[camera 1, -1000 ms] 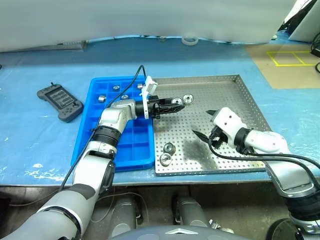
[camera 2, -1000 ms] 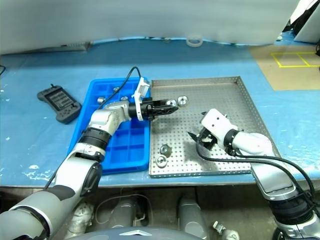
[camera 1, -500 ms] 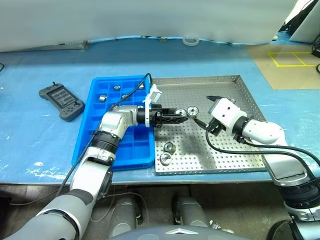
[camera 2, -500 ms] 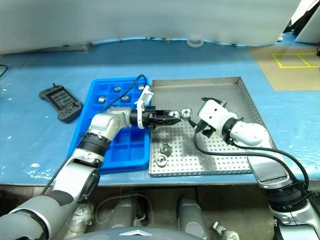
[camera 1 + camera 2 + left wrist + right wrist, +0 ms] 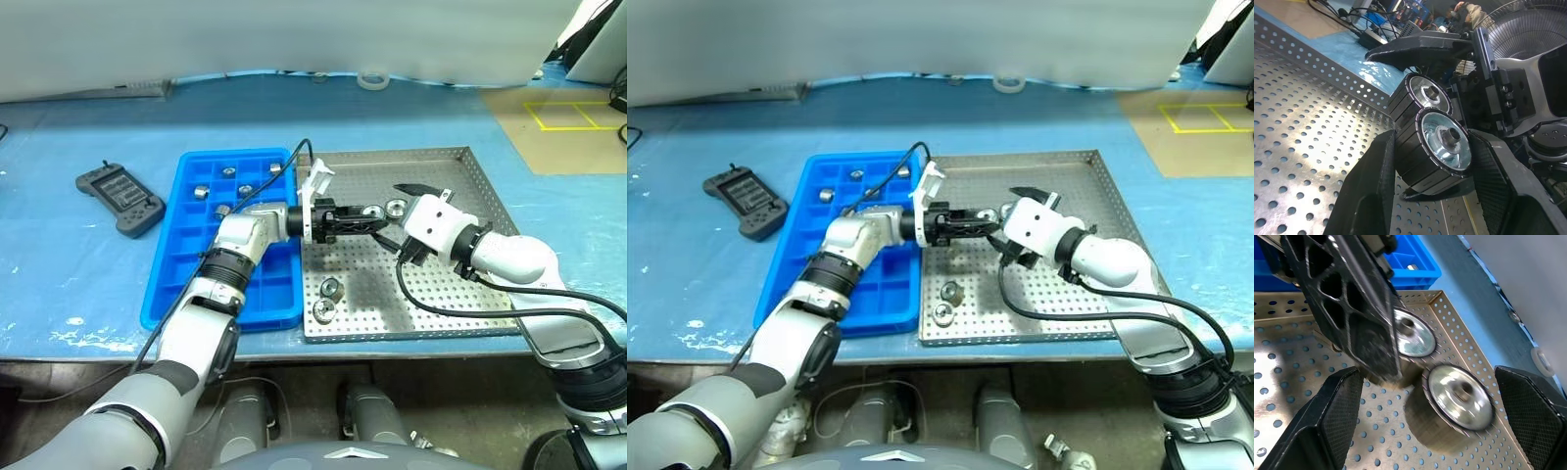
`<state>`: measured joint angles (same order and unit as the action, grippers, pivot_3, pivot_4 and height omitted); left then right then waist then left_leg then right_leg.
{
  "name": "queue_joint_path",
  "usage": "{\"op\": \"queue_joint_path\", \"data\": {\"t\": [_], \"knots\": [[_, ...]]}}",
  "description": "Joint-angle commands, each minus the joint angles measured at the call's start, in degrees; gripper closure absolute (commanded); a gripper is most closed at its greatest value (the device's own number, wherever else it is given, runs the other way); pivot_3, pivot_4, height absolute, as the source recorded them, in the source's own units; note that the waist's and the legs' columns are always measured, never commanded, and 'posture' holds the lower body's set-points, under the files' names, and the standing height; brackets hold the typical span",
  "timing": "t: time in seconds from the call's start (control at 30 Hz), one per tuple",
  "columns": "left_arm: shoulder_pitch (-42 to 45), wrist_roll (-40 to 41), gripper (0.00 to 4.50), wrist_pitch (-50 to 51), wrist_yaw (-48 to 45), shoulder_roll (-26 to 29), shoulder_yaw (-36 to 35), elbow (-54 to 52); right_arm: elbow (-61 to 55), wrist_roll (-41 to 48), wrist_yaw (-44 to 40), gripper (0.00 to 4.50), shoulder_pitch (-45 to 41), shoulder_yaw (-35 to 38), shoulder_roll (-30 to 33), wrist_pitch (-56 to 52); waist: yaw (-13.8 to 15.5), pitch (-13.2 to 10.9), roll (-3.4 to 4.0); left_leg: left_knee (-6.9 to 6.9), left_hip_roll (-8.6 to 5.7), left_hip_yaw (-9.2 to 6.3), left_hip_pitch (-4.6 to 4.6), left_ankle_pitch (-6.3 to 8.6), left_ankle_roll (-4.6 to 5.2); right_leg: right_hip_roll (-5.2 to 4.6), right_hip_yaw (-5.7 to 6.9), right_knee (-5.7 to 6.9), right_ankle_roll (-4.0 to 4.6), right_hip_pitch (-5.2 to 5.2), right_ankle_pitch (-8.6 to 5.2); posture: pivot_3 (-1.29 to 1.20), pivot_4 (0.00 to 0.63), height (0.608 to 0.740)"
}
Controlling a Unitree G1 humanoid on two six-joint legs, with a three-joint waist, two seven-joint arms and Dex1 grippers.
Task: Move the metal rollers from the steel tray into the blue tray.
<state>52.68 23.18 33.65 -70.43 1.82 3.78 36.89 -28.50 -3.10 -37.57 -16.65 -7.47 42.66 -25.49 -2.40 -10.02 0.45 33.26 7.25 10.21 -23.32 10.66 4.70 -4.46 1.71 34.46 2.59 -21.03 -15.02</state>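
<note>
Steel tray (image 5: 490, 201) lies before me, the blue tray (image 5: 186, 257) touching its left edge with a few metal rollers (image 5: 227, 172) already in its far compartments. Two more rollers sit loose near the steel tray's front-left corner (image 5: 331, 288), and another is up in the air right against the roller (image 5: 1444, 141) I hold. My left gripper (image 5: 375, 214) reaches level across the tray toward my right, jaws narrowed on that roller. My right gripper (image 5: 409, 217) faces it, jaws spread wide and empty. To do this well, I judge I should keep the left clamp firm and steady, and let the right close only once it squarely straddles a roller, without knocking the neighbour.
</note>
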Motion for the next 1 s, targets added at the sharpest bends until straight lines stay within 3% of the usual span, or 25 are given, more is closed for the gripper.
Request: {"op": "queue_joint_path", "data": {"t": [0.03, 0.2, 0.23, 0.77, 1.0], "knots": [[1.2, 0.7, 2.63, -1.1, -0.9, -0.4, 0.0, -1.4, -1.6, -0.3, -0.6, 0.91, -1.3, 0.7, 0.1, 1.1, 0.0, 0.0, -0.01, 0.00, 0.00, 0.00, 0.00, 0.00, 0.00, 0.00, 0.00, 0.02, 0.00, -0.01, 0.00, -0.37, 0.150, 0.740], [0.0, 0.9, 2.63, -0.8, -1.0, 0.0, 0.3, -2.6, -1.1, -0.9, -1.0, 2.60, -1.0, 0.4, -0.4, 1.6, -0.1, 0.0, -0.01, 0.00, 0.01, 0.00, 0.02, -0.01, -0.02, 0.00, -0.02, 0.12, 0.00, -0.05, 0.00, -0.36, 0.150, 0.740], [-0.1, 0.9, 2.63, -0.8, -1.0, 0.1, 0.3, -2.7, -0.9, -1.1, -1.1, 2.68, -0.8, 0.5, -0.5, 1.8, -0.1, 0.0, -0.01, 0.01, 0.01, 0.00, 0.02, -0.02, -0.02, 0.00, -0.01, 0.12, 0.00, -0.05, 0.00, -0.36, 0.150, 0.740], [0.0, -0.2, 2.63, -2.6, 0.8, 0.8, 0.1, -1.9, 1.2, -3.5, -1.5, 2.68, -0.6, -0.2, -0.8, 4.3, 0.0, 0.0, -0.01, 0.05, 0.00, 0.00, 0.01, -0.01, -0.01, 0.00, -0.03, 0.14, 0.00, -0.05, 0.00, -0.35, 0.150, 0.740], [1.4, -0.4, 2.63, -8.1, 4.4, -0.7, -2.2, 0.7, 1.5, -4.2, -0.8, 2.68, -0.4, 0.2, -1.9, 4.1, 0.0, 0.0, -0.01, 0.05, 0.00, 0.00, 0.00, -0.01, -0.01, 0.00, -0.02, 0.13, 0.00, -0.04, 0.00, -0.36, 0.150, 0.740]]}}
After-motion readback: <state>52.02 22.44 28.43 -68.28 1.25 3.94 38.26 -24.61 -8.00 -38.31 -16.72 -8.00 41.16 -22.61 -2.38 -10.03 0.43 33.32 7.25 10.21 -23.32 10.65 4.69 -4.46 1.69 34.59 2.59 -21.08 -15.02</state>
